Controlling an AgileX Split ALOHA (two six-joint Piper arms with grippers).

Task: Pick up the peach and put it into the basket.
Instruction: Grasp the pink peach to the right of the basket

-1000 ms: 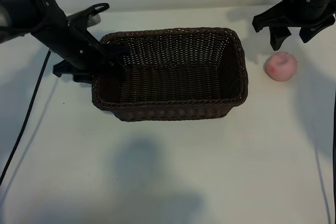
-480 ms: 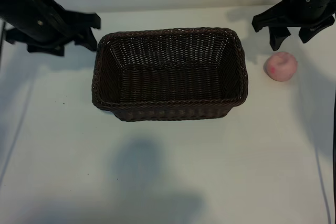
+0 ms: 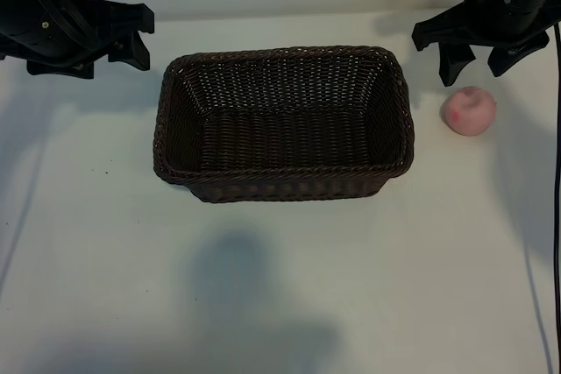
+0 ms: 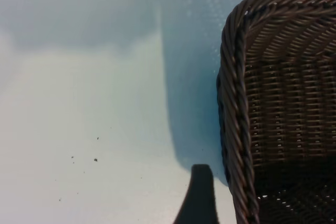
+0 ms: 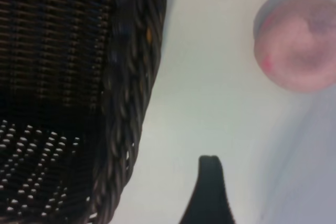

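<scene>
The peach (image 3: 469, 110), small, round and pale pink, lies on the white table to the right of the basket (image 3: 402, 120). The dark-brown wicker basket stands mid-table with nothing in it. My right gripper (image 3: 479, 62) hangs open just behind the peach and above it, not touching it. In the right wrist view the peach (image 5: 298, 45) lies ahead and to one side of a dark finger (image 5: 210, 192), with the basket's braided rim (image 5: 134, 77) on the other side. My left gripper (image 3: 138, 35) is open and empty beyond the basket's far left corner (image 4: 239, 98).
The white tabletop (image 3: 280, 286) stretches bare in front of the basket, with soft shadows on it. A black cable (image 3: 555, 216) runs along the right edge. A few dark specks (image 4: 95, 159) dot the table near the left gripper.
The left arm has drawn back from the basket's left end, where it reached over the rim, to the far left corner. The right gripper shifted slightly left. Peach and basket stayed put.
</scene>
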